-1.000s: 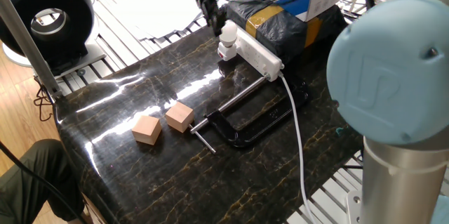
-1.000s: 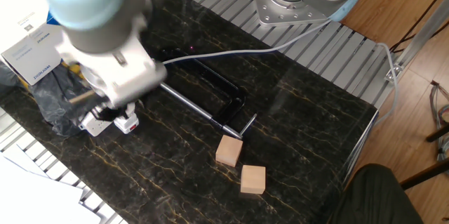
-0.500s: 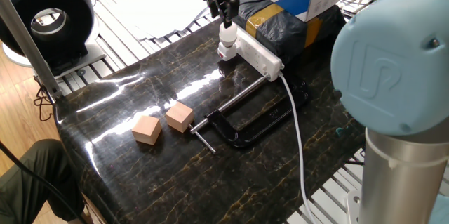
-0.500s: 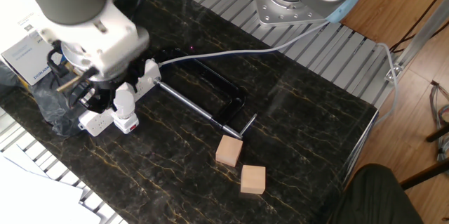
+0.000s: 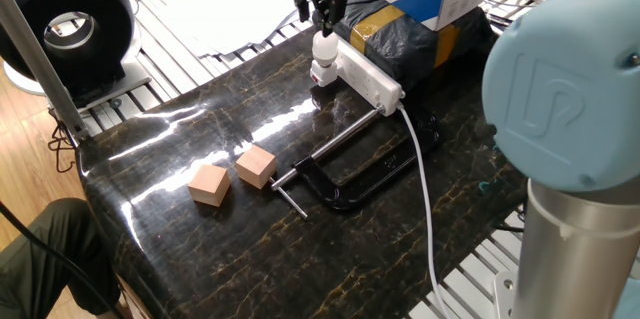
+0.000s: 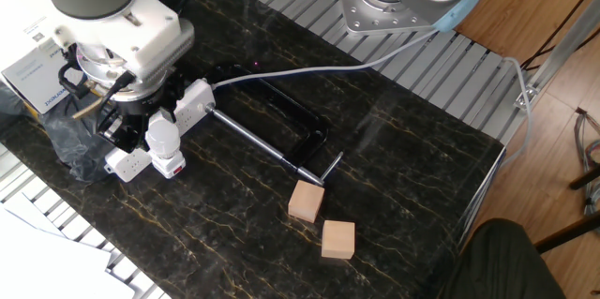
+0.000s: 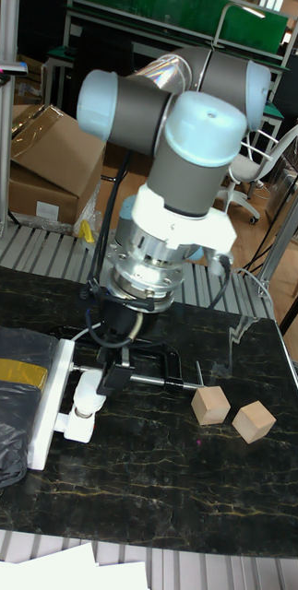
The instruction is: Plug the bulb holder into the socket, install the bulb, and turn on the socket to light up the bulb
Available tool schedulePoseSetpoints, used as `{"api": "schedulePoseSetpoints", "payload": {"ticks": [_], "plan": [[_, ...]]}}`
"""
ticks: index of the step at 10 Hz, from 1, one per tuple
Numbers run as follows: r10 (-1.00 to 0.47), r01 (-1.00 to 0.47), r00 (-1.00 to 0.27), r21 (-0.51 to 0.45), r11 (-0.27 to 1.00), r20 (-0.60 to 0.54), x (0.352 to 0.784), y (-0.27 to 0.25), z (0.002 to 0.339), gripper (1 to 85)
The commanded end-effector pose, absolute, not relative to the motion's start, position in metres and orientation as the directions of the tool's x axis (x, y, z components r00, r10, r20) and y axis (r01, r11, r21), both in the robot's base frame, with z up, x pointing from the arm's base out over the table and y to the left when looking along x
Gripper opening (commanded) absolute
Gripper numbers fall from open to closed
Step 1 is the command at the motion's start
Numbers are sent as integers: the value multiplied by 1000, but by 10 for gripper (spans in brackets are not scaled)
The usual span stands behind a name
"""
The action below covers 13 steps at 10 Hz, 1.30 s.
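Observation:
The socket [image 5: 368, 74] is a long white power strip lying at the back of the dark marble table, also seen in the other fixed view [image 6: 187, 102] and the tall fixed view [image 7: 47, 406]. The white bulb holder [image 5: 321, 72] sits plugged into its far end. The white bulb [image 5: 324, 47] stands upright in the holder and looks unlit. The same bulb [image 6: 161, 133] [image 7: 86, 391] shows in the other two views. My gripper [image 5: 322, 17] [image 6: 131, 123] [image 7: 112, 369] hovers just above and behind the bulb, open, holding nothing.
Two tan wooden cubes [image 5: 209, 184] [image 5: 256, 167] lie at the table's front. A black C-clamp [image 5: 350, 174] lies between them and the strip. A black-wrapped package [image 5: 400, 29] sits behind the strip. The strip's white cable [image 5: 422, 189] runs off the table edge.
My gripper has come off the bulb and moved up and back toward the package. The bulb stays standing in the holder.

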State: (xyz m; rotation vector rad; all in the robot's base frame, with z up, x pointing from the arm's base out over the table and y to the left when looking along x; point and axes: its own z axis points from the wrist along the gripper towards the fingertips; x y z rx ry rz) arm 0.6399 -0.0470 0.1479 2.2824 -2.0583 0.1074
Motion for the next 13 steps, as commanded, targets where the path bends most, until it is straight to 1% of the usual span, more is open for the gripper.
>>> {"api": "schedulePoseSetpoints", "payload": {"ticks": [1, 4, 6, 8, 13], "plan": [[-991, -993, 115, -14, -117, 71, 639, -48, 143, 617], [-991, -993, 114, -22, -116, 69, 646, -49, 133, 640], [-994, -995, 102, -13, -103, 49, 640, -47, 127, 670], [-993, -994, 105, -10, -106, 58, 639, -50, 125, 670], [-995, -998, 68, -2, -69, 73, 632, -49, 116, 670]]}}
